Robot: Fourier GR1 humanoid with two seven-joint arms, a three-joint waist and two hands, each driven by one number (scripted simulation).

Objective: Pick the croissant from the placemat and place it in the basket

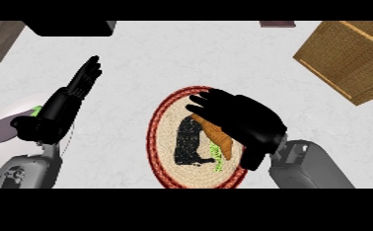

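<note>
A round woven placemat [165, 126] with a red rim and a black figure on it lies in the middle of the counter. On it lies the orange-brown croissant [218, 136], partly covered by my right hand [244, 119], whose fingers reach nearly straight over its upper end from the right. A wicker basket [341, 57] stands at the far right, well apart from the hand. My left hand [69, 99] rests open at the left, fingers straight and pointing up.
A dark box [69, 27] sits at the back left and a small dark object [278, 24] at the back edge. A pale plate edge [9, 124] shows at the far left beside my left forearm.
</note>
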